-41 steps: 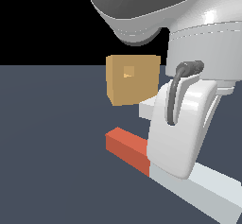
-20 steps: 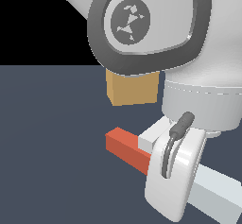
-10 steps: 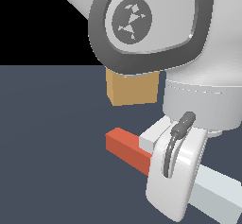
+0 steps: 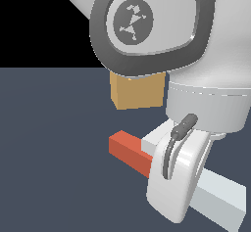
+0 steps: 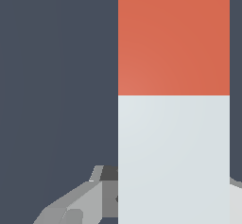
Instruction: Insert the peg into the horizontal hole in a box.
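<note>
Arm: a large white robot arm fills the upper and right parts of the exterior view, closest to the camera, with a dark grey oval joint cap at the top.
Gripper [image 5: 175, 204]: low over the peg; in the wrist view one grey finger [image 5: 80, 204] shows at the bottom of the frame beside the peg's pale part, and a sliver of another shows at the lower right edge.
Finger state: the fingers sit on either side of the peg's pale part, but I cannot tell whether they press on it.
Peg [image 4: 128, 148]: a long square bar lying on the floor in the lower centre of the exterior view, red-orange end pointing toward the exterior view's left, pale end running to the lower right.
Floor [image 4: 54, 143]: flat, dark blue-grey.
Box [image 4: 136, 93]: a plain tan block behind the peg, apart from it, partly covered by the arm.
Hole: hidden from view.
</note>
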You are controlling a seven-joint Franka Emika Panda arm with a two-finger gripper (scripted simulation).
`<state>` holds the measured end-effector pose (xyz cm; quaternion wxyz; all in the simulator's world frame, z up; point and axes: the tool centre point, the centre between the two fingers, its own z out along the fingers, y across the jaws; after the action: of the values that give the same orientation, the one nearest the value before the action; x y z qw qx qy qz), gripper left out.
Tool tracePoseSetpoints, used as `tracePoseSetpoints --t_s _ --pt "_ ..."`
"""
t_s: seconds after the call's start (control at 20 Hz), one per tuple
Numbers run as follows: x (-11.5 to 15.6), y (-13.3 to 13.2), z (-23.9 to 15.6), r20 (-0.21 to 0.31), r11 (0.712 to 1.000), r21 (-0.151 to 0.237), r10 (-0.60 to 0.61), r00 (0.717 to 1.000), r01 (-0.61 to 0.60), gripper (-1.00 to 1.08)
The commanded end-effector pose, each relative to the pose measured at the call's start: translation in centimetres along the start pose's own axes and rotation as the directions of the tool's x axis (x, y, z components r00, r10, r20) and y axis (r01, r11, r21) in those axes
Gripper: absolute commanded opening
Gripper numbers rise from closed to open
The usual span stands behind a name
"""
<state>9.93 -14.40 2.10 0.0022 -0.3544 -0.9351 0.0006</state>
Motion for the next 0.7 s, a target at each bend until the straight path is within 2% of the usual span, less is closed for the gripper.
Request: tracePoseSetpoints --t_s 0.0,0.3,0.65 --pt "0.4 0.3 -0.5 0.003 1.000 -0.002 0.010 1.000 -0.010 -1.00" --pt "2.3 1.2 -1.6 0.003 0.998 -0.003 0.061 0.998 -0.061 -1.00" --pt "5.8 3.3 -3.9 0.003 0.987 -0.003 0.160 0.987 -0.160 -1.00"
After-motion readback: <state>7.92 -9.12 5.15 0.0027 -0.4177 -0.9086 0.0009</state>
